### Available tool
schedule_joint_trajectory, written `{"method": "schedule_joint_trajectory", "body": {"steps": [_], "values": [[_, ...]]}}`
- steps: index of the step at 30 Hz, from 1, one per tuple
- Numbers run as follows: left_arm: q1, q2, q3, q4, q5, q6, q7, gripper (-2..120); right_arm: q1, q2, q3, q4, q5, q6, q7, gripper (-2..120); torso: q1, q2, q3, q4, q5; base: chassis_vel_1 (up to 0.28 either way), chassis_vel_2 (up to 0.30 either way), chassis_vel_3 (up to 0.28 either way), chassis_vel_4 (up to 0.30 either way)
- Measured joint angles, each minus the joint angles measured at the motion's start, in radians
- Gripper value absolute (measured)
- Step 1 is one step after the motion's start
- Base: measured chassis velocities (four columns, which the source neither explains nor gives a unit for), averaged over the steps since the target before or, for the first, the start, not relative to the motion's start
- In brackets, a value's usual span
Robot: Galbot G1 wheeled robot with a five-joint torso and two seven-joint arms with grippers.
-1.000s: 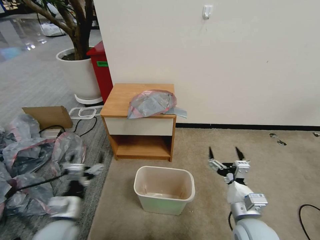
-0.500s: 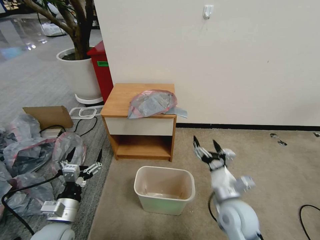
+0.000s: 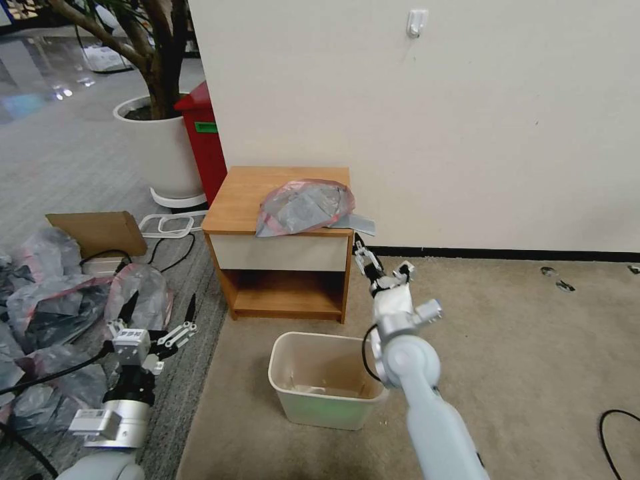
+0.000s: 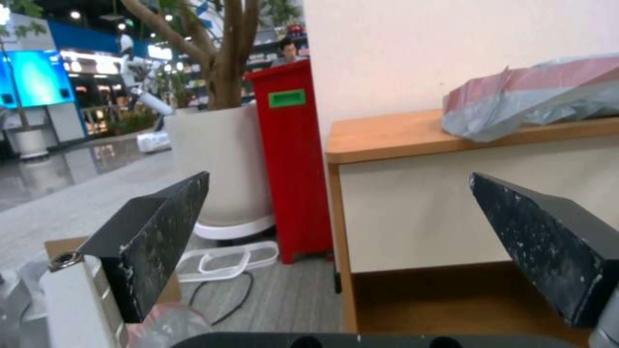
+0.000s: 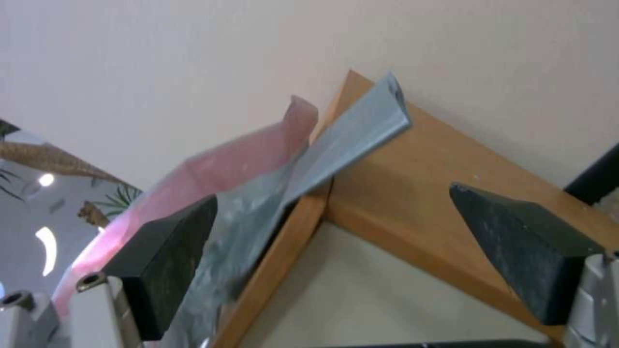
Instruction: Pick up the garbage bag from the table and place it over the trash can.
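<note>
1 garbage bag (image 3: pixel 303 206): thin crinkled grey film, pink-red rim band, heaped on table (image 3: pixel 243 200); its flat grey corner overhangs the edge just ahead of right gripper (image 3: pixel 377 261), fingers spread, nothing between. Table: smooth orange-brown wood, cream drawer front. 1 trash can (image 3: pixel 287 393): cream plastic, rounded corners, on beige carpet below. Left gripper (image 3: pixel 157 309) high, well apart, fingers spread.

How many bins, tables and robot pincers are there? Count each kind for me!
Bins: 2, the cream trash can and the red bin
Tables: 1, the table
Pincers: 2, the left pincer and the right pincer
Total: 5
</note>
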Motion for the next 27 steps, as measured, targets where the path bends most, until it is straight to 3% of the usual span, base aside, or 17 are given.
{"method": "schedule_joint_trajectory", "body": {"steps": [12,15,18,27], "values": [[0.011,-0.023,0.011,0.018,0.032,-0.016,-0.016,100,0.099,0.006,0.005,-0.107,0.055,0.018,-0.016,89,0.0,0.0,0.0,-0.0001,0.0,0.0,0.0,0.0,0.0],[0.007,-0.03,0.019,0.019,0.041,-0.016,-0.018,100,0.134,0.008,0.0,-0.146,0.057,0.029,-0.022,82,0.0,0.0,0.0,-0.0001,0.0,0.0,0.0,0.0,0.0],[0.009,-0.032,0.016,0.027,0.044,-0.019,-0.02,100,0.159,0.006,-0.002,-0.172,0.056,0.035,-0.026,65,0.0,0.0,0.0,-0.0001,0.0001,0.0,0.0,0.0,0.0],[0.012,-0.028,0.005,0.037,0.043,-0.03,-0.026,100,0.172,0.012,-0.01,-0.193,0.046,0.049,-0.039,34,0.0,0.0,0.0,0.0,0.0001,0.0,0.0,0.0,0.0]]}}
